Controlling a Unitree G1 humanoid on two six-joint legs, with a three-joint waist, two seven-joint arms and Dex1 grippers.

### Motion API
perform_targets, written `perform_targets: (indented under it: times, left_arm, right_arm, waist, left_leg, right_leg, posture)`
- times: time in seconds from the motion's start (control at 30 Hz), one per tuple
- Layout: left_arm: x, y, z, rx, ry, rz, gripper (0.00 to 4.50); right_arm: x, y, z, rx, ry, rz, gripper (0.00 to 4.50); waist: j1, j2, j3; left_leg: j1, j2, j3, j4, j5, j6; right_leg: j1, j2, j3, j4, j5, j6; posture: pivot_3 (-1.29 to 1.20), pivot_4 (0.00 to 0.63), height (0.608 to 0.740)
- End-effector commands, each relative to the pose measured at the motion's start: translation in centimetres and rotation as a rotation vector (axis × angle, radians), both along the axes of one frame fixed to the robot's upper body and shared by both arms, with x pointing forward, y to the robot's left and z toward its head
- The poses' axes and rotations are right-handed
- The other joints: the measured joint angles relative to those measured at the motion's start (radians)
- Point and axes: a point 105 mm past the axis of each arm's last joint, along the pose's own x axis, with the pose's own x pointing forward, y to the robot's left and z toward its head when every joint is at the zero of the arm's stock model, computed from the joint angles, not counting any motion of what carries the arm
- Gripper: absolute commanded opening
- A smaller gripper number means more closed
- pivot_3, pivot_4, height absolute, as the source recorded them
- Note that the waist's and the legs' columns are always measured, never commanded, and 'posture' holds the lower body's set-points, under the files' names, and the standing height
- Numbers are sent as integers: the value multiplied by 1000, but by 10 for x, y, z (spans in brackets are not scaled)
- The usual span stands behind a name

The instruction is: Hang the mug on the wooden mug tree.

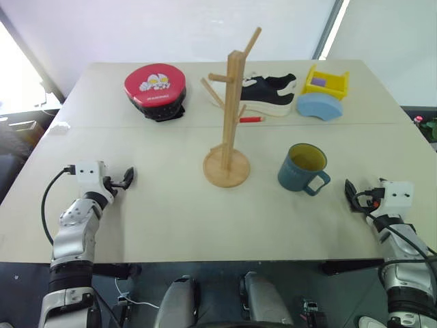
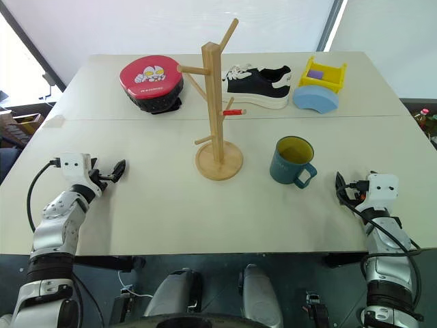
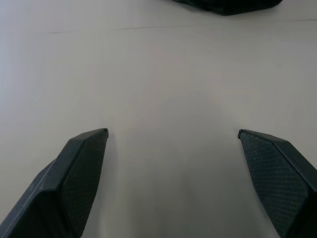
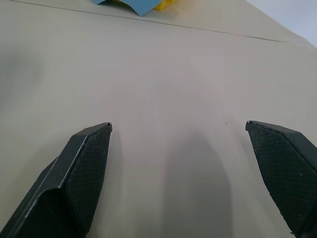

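The teal-blue mug (image 1: 302, 167) with a yellow-green inside stands upright on the table right of centre, its handle turned toward the near right. Left of it rises the wooden mug tree (image 1: 233, 102) on its round base (image 1: 226, 169), pegs slanting upward with nothing hung on them. My right gripper (image 1: 351, 193) rests low over the table to the right of the mug, apart from it, open with nothing between its fingers (image 4: 89, 163). On the left side, my left gripper (image 1: 126, 179) sits far from the tree, open and holding nothing, over bare table (image 3: 168, 89).
Along the far edge lie a red round pad with a cartoon print (image 1: 156, 89), a black-and-white shoe (image 1: 270, 92), a red pen (image 1: 251, 119), a yellow toy box (image 1: 326, 82) and a light blue curved block (image 1: 319, 106). The table's near edge (image 1: 225, 261) runs close to my arms.
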Motion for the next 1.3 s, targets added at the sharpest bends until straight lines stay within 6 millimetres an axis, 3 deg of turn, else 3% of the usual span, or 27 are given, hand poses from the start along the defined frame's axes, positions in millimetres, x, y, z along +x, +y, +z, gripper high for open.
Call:
perform_targets:
  times: [0.03, 0.17, 0.33, 0.43, 0.67, 0.77, 0.87, 0.97, 1.3]
  left_arm:
    - [1, -20, 18, 16, -66, -115, 4500]
    - [-3, -39, 23, -3, -84, -218, 4500]
    - [-30, -99, 22, 12, -64, -606, 4500]
    - [-46, -124, 27, 8, -50, -780, 4500]
    - [-90, -176, 29, 38, 11, -1153, 4500]
    - [-99, -192, 30, 57, 18, -1240, 4500]
    - [-100, -202, 36, 59, -7, -1279, 4500]
    - [-101, -209, 43, 59, -30, -1305, 4500]
    - [-101, -218, 57, 62, -75, -1329, 4500]
  right_arm:
    - [-6, -2, 14, -9, -59, -6, 4478]
    - [-11, 3, 14, 5, -70, -4, 4478]
    - [-26, 14, 17, -12, -65, 43, 4478]
    - [-37, 17, 18, 3, -56, 71, 4478]
    - [-56, 92, 13, 26, 25, 410, 4478]
    - [-51, 111, 17, 44, -7, 414, 4478]
    - [-40, 111, 23, 18, -53, 340, 4478]
    - [-31, 99, 27, 39, -98, 219, 4478]
    - [-26, 92, 22, 42, -103, 149, 4478]
  waist:
    - [1, 0, 0]
    - [1, 0, 0]
    - [1, 1, -1]
    - [1, 1, -1]
    - [-3, 3, -1]
    - [-2, 3, -1]
    - [1, 3, -1]
    - [4, 3, -1]
    - [2, 3, -1]
  left_leg:
    - [0, 0, 0, 0, 0, 0]
    - [0, 0, 0, 0, 0, 0]
    - [-1, 0, 0, 0, 0, 0]
    - [-1, 0, 0, 0, 0, 0]
    - [-1, 1, 0, -1, 0, 0]
    - [-1, 2, 0, -1, 0, 0]
    - [-1, 2, 0, -1, 0, 0]
    - [-2, 2, 0, 0, 0, 0]
    - [-4, 1, 0, -1, 0, 0]
  right_leg:
    - [0, 0, 0, 0, 0, 0]
    - [0, -1, 0, 0, 0, 0]
    - [0, -1, 1, -1, -2, -3]
    - [0, -2, 1, -1, -3, -5]
    - [0, -2, 1, -2, -3, -6]
    - [-1, -2, 1, -2, -3, -6]
    - [-1, -2, 1, -2, -3, -6]
    - [-1, -2, 1, -3, -3, -6]
    - [-1, -1, 0, -7, -3, -5]
  posture:
    - [0, 150, 735]
    - [0, 150, 735]
    - [0, 150, 735]
    - [0, 150, 735]
    - [0, 150, 735]
    - [0, 150, 735]
    - [0, 150, 735]
    - [0, 150, 735]
    - [0, 150, 735]
